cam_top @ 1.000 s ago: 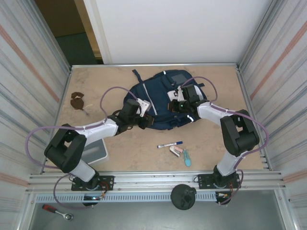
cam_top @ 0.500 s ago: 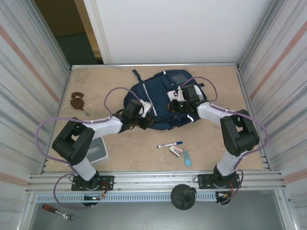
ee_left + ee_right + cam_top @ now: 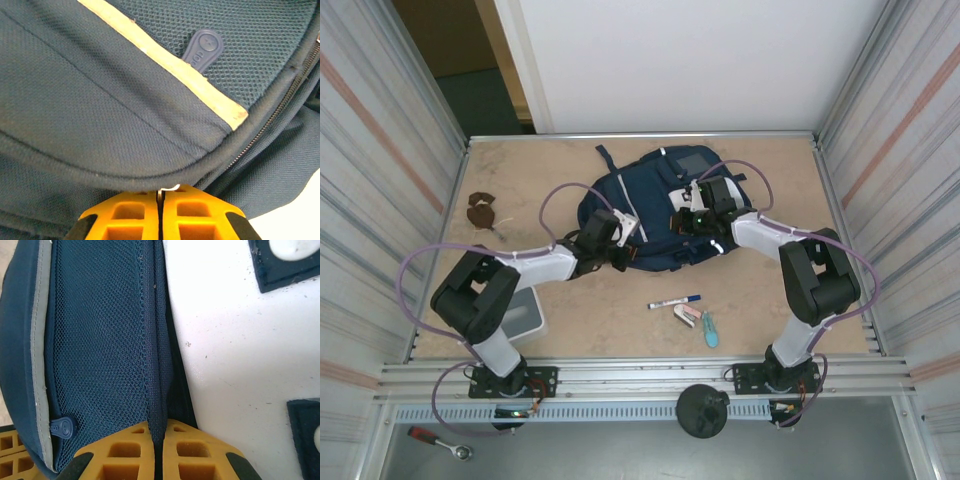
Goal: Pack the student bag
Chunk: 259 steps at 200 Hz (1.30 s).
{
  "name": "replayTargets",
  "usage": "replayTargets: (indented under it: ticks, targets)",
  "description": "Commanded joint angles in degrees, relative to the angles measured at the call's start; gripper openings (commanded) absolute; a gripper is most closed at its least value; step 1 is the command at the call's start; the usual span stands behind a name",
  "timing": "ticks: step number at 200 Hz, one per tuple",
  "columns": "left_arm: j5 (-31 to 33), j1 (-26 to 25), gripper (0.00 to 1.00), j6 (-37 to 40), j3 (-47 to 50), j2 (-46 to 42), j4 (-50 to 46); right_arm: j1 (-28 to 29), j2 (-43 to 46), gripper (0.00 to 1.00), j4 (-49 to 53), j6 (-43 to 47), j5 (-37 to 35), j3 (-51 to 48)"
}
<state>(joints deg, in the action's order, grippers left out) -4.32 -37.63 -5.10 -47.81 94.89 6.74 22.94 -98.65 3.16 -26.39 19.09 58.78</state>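
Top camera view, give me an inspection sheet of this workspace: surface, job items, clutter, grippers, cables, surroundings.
Surface: tan table, no spills seen.
Job's things: student bag lying flat toward the far side.
Clutter: marker, pink item and teal item in front of the bag; brown object at left; grey box beside the left arm.
Grippers: left gripper shut on the bag's piped edge; right gripper shut on a fold of its fabric.
Cables: purple cables loop along both arms, no snag seen.
Surroundings: corrugated side walls, white back wall; black round part and ratchet below the table edge.
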Motion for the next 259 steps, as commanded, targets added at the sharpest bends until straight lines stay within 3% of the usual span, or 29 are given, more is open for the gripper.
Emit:
replayTargets:
  ticks: [1, 44, 87, 105, 123, 134, 202, 259]
  targets:
    - [9.2, 0.4, 0.00, 3.6, 1.6, -3.4, -1.0, -1.7, -0.1, 0.00, 5.9, 4.2, 1.2, 2.3]
    - [12.2, 0.4, 0.00, 9.5, -0.8, -2.5, -3.6, -2.3, -1.6, 0.00, 11.7, 13.5, 5.9, 5.8]
    - [5.7, 0.0, 0.00, 9.7, -1.4, -2.9, -2.3, -2.4, -4.7, 0.00, 16.5, 16.8, 6.3, 11.7]
    - [2.5, -0.3, 0.00, 8.3, -0.7, -3.5, -0.6, -2.5, -3.7, 0.13, 16.5, 14.4, 5.9, 11.9]
    - [1.5, -0.5, 0.00, 7.3, 0.1, -4.1, 0.6, -2.5, 0.4, 0.38, 15.5, 11.7, 5.5, 9.1]
    - [1.5, -0.6, 0.00, 7.1, 0.3, -4.4, 0.8, -2.8, 4.0, 0.44, 14.3, 9.8, 4.6, 5.9]
    - [1.9, -0.7, 0.00, 6.6, 1.3, -5.3, 0.5, -9.1, 23.6, 0.61, 7.8, -4.1, -6.2, -18.5]
    - [1.4, -2.4, 0.00, 7.1, 0.9, -4.2, 0.2, -10.6, 13.3, 0.61, 1.9, -6.0, -6.0, -13.4]
